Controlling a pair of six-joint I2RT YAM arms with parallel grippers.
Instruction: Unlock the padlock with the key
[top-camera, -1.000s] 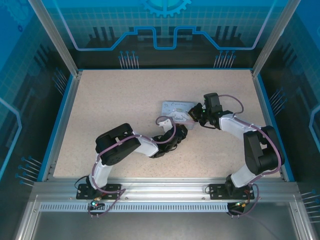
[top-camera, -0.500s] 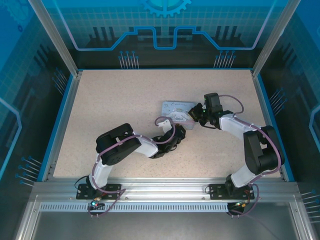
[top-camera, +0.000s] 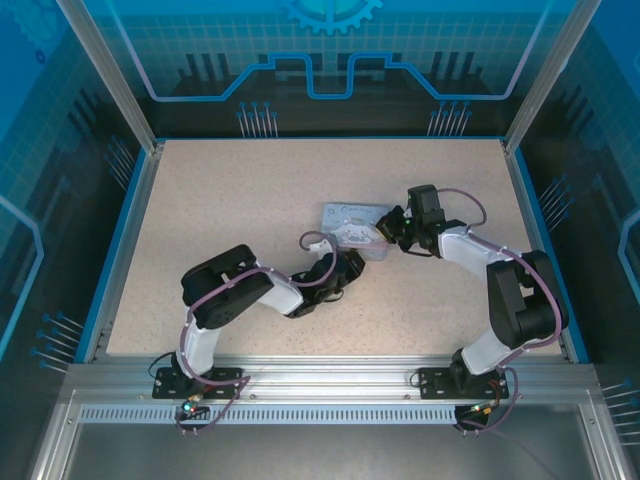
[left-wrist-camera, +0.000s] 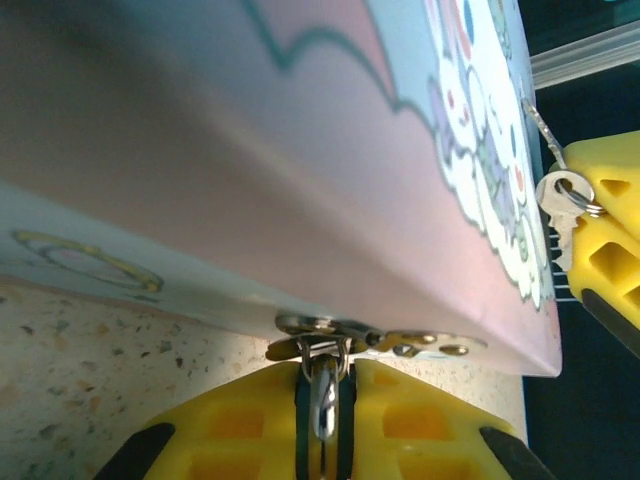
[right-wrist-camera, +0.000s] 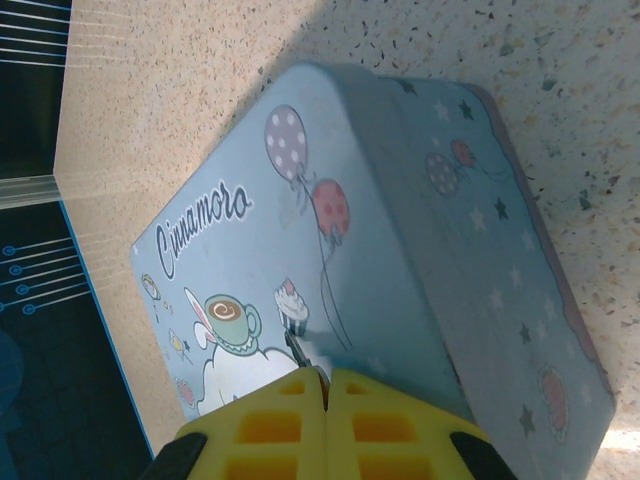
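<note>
The pale blue cartoon tin (top-camera: 345, 215) lies mid-table. Off the hasp (left-wrist-camera: 400, 345) on its front edge hangs the small metal padlock (left-wrist-camera: 322, 395), and my left gripper (left-wrist-camera: 322, 372) is shut on it, yellow fingers pressed to both sides. My left gripper (top-camera: 350, 262) sits at the tin's near edge. My right gripper (top-camera: 388, 232) hovers over the tin's right end, shut on the key (right-wrist-camera: 298, 348), whose thin tip pokes out over the lid (right-wrist-camera: 400, 230). In the left wrist view the key's head and ring (left-wrist-camera: 560, 205) show beside a yellow finger (left-wrist-camera: 600, 235).
The tin rests on a speckled beige table (top-camera: 230, 200) bounded by a blue rim and aluminium frame posts (top-camera: 110, 80). The two arms converge on the tin from the near side, their elbows low over the table.
The left gripper's jaws have closed onto the padlock, and the left arm has shifted slightly left. The right arm has held still with the key.
</note>
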